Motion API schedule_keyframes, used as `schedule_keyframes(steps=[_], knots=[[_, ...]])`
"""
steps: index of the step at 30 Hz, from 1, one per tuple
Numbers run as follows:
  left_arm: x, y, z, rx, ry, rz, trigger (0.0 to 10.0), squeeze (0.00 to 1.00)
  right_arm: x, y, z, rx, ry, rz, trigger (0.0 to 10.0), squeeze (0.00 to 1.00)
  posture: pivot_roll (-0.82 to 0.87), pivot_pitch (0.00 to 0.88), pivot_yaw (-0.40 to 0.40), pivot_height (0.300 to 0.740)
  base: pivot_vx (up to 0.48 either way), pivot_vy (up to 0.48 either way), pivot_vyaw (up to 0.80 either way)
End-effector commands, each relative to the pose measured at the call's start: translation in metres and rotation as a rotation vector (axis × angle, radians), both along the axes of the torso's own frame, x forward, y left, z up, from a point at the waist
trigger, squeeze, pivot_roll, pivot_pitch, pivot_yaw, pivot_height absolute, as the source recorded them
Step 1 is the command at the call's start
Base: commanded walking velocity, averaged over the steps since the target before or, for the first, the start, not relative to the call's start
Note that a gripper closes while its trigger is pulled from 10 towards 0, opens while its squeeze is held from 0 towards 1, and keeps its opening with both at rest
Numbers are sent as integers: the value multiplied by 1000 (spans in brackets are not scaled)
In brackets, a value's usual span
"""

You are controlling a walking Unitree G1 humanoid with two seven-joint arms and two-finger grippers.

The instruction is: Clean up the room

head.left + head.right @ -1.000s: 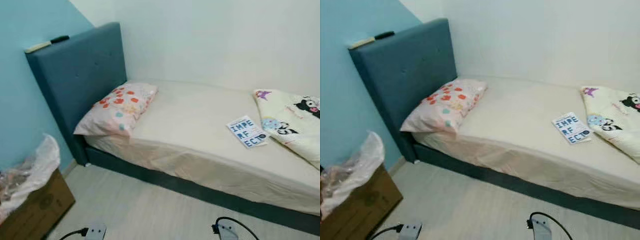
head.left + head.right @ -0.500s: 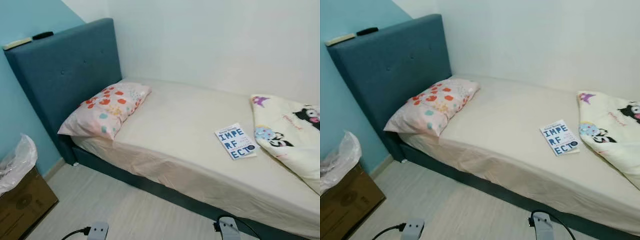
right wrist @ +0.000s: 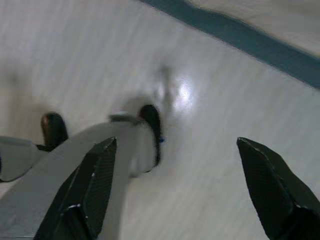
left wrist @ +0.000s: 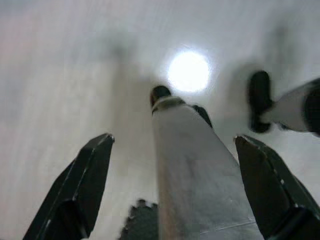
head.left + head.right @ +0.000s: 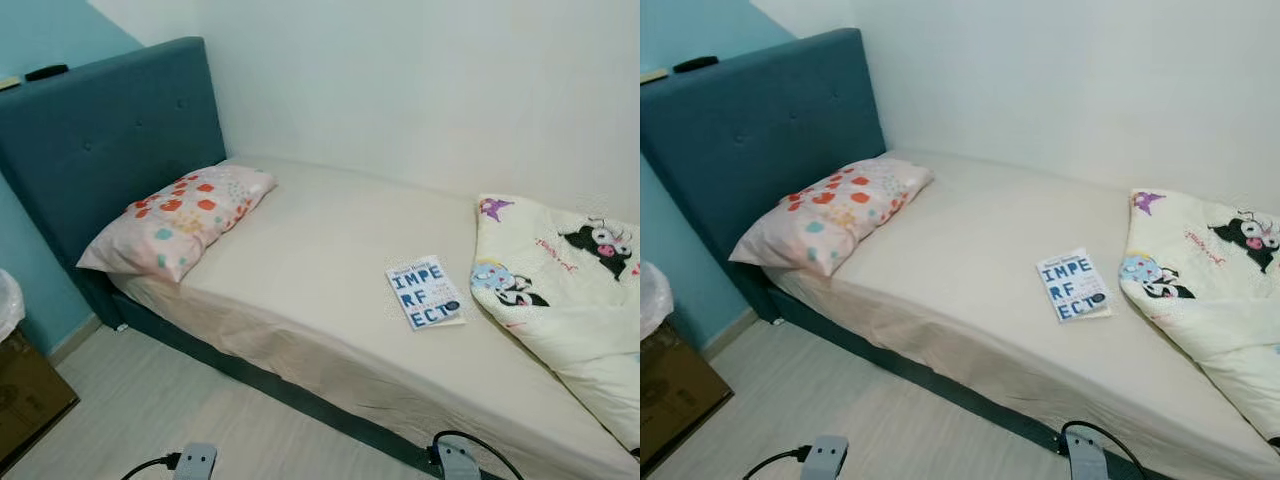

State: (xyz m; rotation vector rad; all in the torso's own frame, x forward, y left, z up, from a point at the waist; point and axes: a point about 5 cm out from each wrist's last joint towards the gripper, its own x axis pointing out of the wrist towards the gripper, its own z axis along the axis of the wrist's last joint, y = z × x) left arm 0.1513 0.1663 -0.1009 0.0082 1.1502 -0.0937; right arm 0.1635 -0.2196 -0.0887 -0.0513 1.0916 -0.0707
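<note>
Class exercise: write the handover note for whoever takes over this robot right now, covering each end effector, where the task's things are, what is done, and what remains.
Left end effector: open, empty, hanging over the floor.
Right end effector: open, empty, hanging over the floor near the bed base.
Book: flat on the mattress, beside the blanket.
Blanket: bunched at the bed's right end.
Pillow: at the headboard.
Done: nothing picked up.
Left: clear the book, tidy the blanket.

Left gripper (image 4: 175,190) and right gripper (image 3: 175,190): two long, black, tapered fingers each. Legs (image 4: 192,175) silver-grey, smooth, ending in what appear to be black feet; detail blurred. Wrists (image 5: 195,462) light grey, each trailing a black cable.
</note>
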Motion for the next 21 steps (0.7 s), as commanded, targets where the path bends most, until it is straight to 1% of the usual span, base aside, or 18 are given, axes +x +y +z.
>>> schedule_keyframes(steps=[1, 5, 8, 17, 21], knots=[[0, 5, 0, 13, 0, 1, 10000, 0, 2, 4, 0, 3, -4, 18, 10000, 0, -142, 0, 17, 726, 0, -480, 0], [0, 6, 1, 14, 1, 0, 10000, 0, 3, 5, 0, 2, -3, 23, 10000, 0, -142, 0, 16, 726, 0, -480, 0], [1, 7, 1, 19, -4, 14, 10000, 0, 3, 6, 0, 3, -3, 25, 10000, 0, -142, 0, 17, 726, 0, -341, 0], [7, 4, 3, 8, -31, 12, 10000, 0, 3, 8, 0, 13, -7, 24, 10000, 0, -149, 0, 30, 726, 0, 0, 0], [10, 4, 4, -1, -47, 36, 10000, 0, 4, 8, 0, 17, -11, 14, 10000, 0, -152, 0, 34, 726, 0, 0, 0]])
